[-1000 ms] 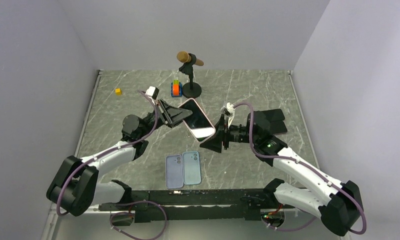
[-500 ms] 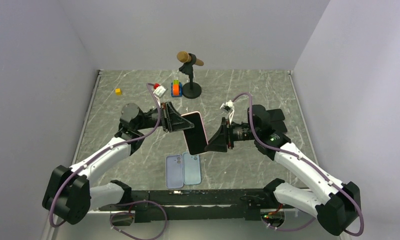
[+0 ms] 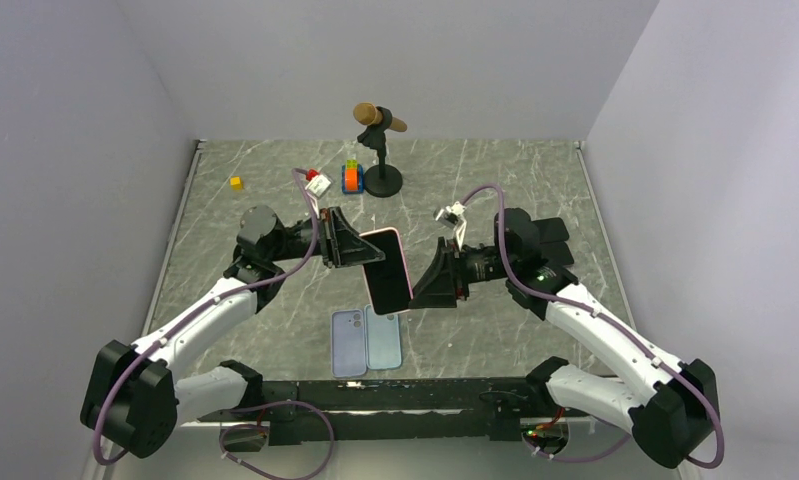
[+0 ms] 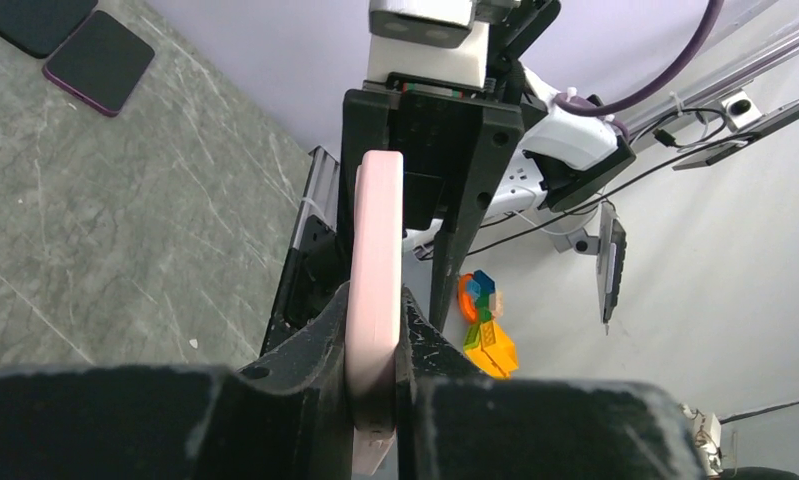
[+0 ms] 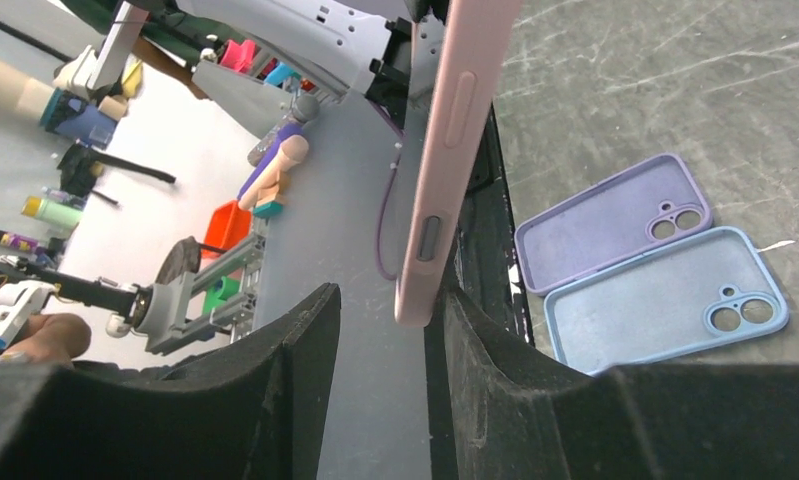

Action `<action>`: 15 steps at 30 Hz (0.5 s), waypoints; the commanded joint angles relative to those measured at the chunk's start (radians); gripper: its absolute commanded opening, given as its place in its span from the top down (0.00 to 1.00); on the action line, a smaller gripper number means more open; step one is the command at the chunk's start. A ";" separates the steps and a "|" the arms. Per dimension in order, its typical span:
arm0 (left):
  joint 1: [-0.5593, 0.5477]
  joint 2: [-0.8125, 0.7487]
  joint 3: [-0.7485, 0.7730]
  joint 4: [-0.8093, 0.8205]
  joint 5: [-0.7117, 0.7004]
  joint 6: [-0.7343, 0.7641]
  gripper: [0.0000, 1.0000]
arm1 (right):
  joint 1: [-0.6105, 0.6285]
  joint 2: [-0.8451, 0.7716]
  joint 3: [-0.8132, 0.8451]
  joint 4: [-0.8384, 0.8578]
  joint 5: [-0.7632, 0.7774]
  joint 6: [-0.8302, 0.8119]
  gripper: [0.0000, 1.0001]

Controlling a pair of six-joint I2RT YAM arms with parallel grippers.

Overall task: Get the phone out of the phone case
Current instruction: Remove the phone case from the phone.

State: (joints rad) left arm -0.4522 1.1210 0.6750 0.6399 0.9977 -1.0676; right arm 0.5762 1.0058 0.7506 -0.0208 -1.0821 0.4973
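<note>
The left gripper clamped the phone in its pink case above the table — the right gripper stood part-open astride its lower end, perhaps touching one side. Two spare cases lay beneath.

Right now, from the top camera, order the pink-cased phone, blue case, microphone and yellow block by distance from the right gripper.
1. Pink-cased phone, beside the right gripper.
2. Blue case, near edge.
3. Microphone, far centre.
4. Yellow block, far left.

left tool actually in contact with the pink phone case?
Touching. Left wrist view shows the pink phone case edge-on, pinched between the left tool's fingers with no gap on either side.
</note>
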 commanded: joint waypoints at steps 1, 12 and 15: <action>0.010 -0.009 0.027 0.141 0.001 -0.071 1.00 | -0.001 0.016 -0.006 0.039 -0.038 -0.033 0.54; 0.015 0.035 0.000 0.306 0.017 -0.197 1.00 | 0.000 0.033 0.002 0.037 -0.050 -0.065 0.68; 0.015 0.039 0.003 0.302 0.027 -0.202 1.00 | 0.000 0.041 0.019 0.026 -0.052 -0.092 0.75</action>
State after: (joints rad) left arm -0.4397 1.1690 0.6621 0.8291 1.0042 -1.2083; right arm 0.5770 1.0416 0.7410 -0.0177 -1.1179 0.4599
